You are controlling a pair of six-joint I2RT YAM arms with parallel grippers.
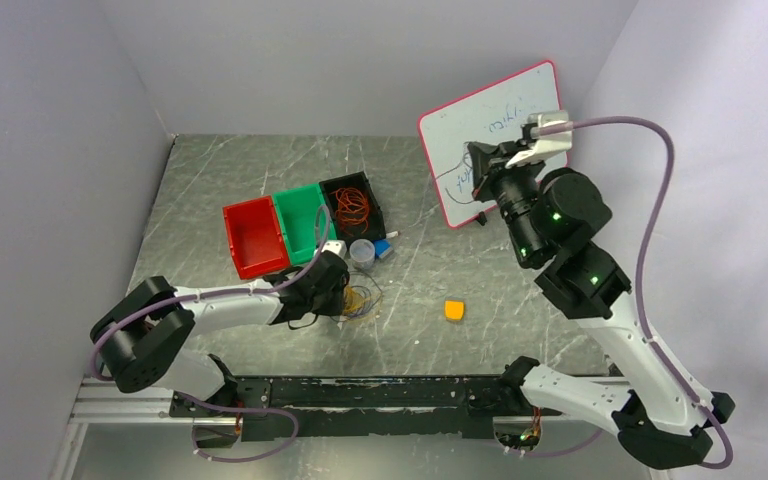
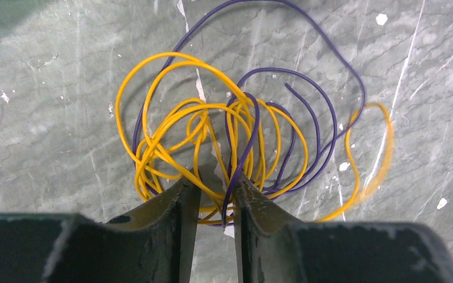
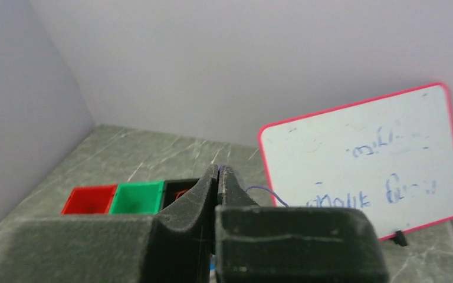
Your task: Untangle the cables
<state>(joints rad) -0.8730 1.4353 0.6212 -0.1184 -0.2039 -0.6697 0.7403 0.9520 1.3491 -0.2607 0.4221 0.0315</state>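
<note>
Marble tabletop [image 1: 520,290]: L gripper [image 2: 217,188] astride yellow+purple cables [image 2: 212,107]

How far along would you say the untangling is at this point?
Done: the orange cables already lie in the black bin. In hand: the right gripper, held high, is shut on a thin purple wire; the left gripper, jaws narrowly apart, straddles strands of the yellow cable and purple cable. Left: those two lie interlaced.

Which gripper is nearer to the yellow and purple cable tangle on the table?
Left. The left gripper sits at the near edge of the tangle; the right gripper is raised far off, by the whiteboard.
</note>
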